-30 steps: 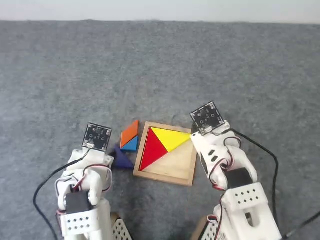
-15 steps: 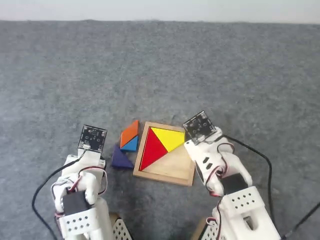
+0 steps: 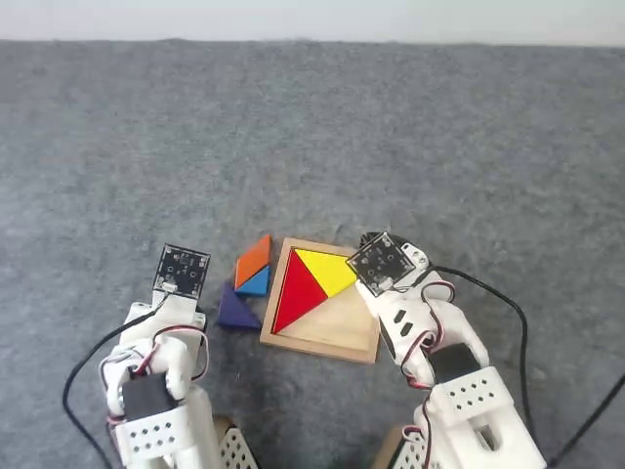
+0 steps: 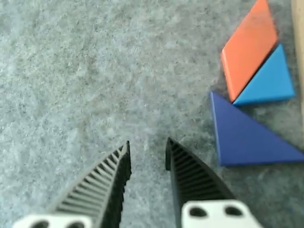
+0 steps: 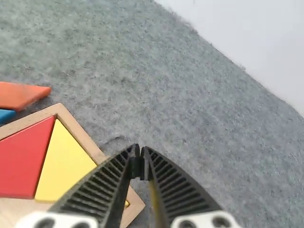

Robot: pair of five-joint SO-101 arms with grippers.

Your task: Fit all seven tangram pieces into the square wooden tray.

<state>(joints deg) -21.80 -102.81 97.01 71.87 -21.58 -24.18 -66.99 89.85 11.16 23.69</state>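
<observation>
1. The square wooden tray (image 3: 344, 320) is seen on the grey mat (image 3: 391, 127) between the two arms. A red triangle (image 3: 296, 291) and a yellow triangle (image 3: 327, 269) are laid in its far left part.
2. An orange parallelogram (image 3: 253, 260), a light blue triangle (image 3: 256, 282) touching it, and a dark blue triangle (image 3: 234, 309) are found just left of the tray.
3. The left gripper (image 4: 147, 147) is held over the mat left of the dark blue triangle, with its fingers apart.
4. The right gripper (image 5: 140, 156) is held above the tray's far right corner, with its fingers pressed together.

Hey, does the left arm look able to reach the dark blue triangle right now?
Probably yes. The left tool is open over bare carpet, and the dark blue triangle lies flat close beside it, nothing between them.
</observation>
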